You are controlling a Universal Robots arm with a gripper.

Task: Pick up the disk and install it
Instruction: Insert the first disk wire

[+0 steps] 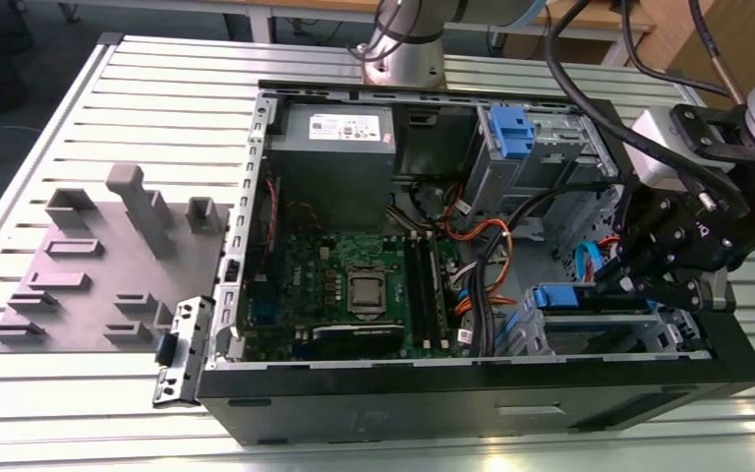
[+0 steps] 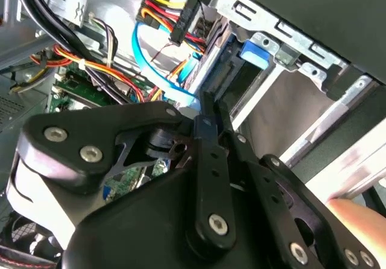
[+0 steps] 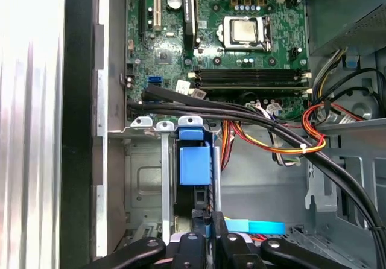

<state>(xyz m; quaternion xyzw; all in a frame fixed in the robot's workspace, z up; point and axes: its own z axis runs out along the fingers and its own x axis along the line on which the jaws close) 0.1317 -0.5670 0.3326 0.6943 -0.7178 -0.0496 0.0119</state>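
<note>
In the exterior view, the gripper point(image 1: 613, 285) hangs at right over the open case point(image 1: 483, 393), beside the disk point(image 1: 564, 297), whose blue tab shows at the lower-right bay. In the second wrist view, the fingers point(image 2: 208, 130) sit together on the disk's point(image 2: 253, 50) edge. In the first wrist view, the disk point(image 3: 194, 163) stands on edge in the bay, lower centre, its blue carrier showing, the gripper point(image 3: 202, 224) clamped on it.

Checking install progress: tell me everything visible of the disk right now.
The disk stands on edge inside the drive cage at the case's front corner, slotted between metal rails. Mostly its blue plastic carrier shows: a blue end tab and a narrow dark edge below it. The gripper sits right over its near end, fingers around the edge; actual contact is hard to confirm. A light blue cable lies beside it.
</note>
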